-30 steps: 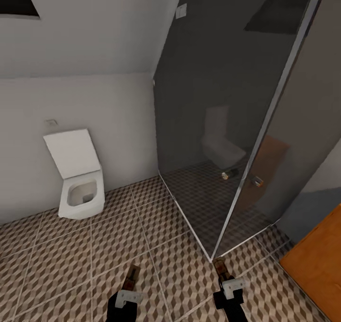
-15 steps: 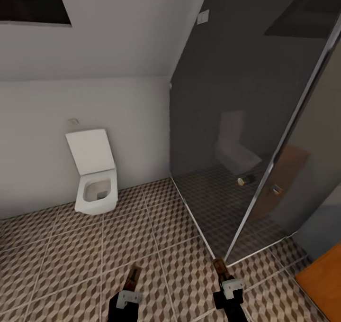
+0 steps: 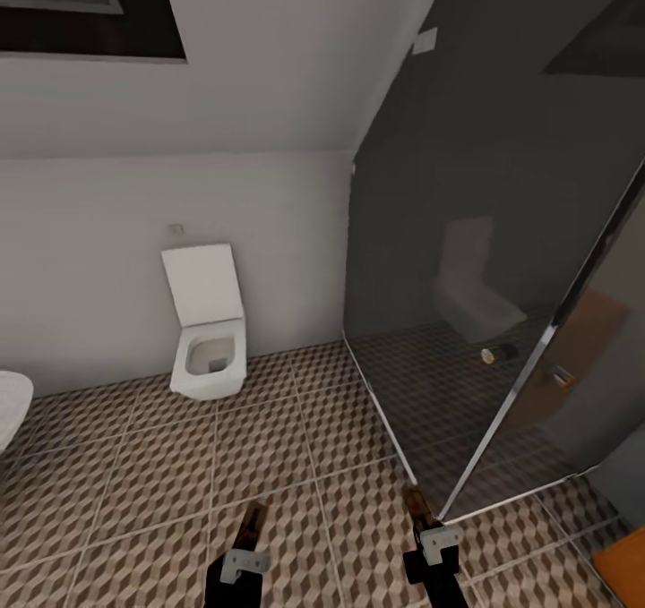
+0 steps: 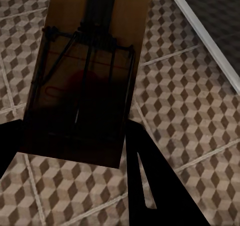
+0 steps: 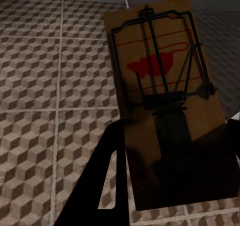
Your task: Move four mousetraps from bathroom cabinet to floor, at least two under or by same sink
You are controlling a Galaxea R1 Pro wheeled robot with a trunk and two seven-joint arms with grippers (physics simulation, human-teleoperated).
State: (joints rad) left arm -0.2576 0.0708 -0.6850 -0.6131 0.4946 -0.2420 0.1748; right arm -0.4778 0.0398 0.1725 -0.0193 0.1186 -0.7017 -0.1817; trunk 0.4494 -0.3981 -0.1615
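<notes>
Each of my grippers holds one mousetrap. The left gripper [image 3: 246, 541] is shut on a tan board with dark wire and a red mark [image 4: 85, 81], held over the bathroom floor [image 3: 134, 492]. My right gripper [image 3: 421, 523] is shut on a second mousetrap [image 5: 160, 76], whose red mouse print and sprung wire face the wrist camera. In the head view both traps stick forward from the fingers, low over the cube-pattern tiles. An orange-brown corner of the cabinet [image 3: 627, 577] shows at the bottom right edge. The bathroom sink is out of view.
A white toilet [image 3: 210, 344] with its lid up stands against the far wall. A dark glass shower enclosure [image 3: 502, 259] with a chrome frame fills the right side, its corner just ahead of my right gripper. A white rounded rim [image 3: 9, 402] shows at the far left.
The camera has swung left, so the toilet and shower have slid right in the picture and the cabinet has nearly left it. A white rim has come in at left. Both grippers keep their traps.
</notes>
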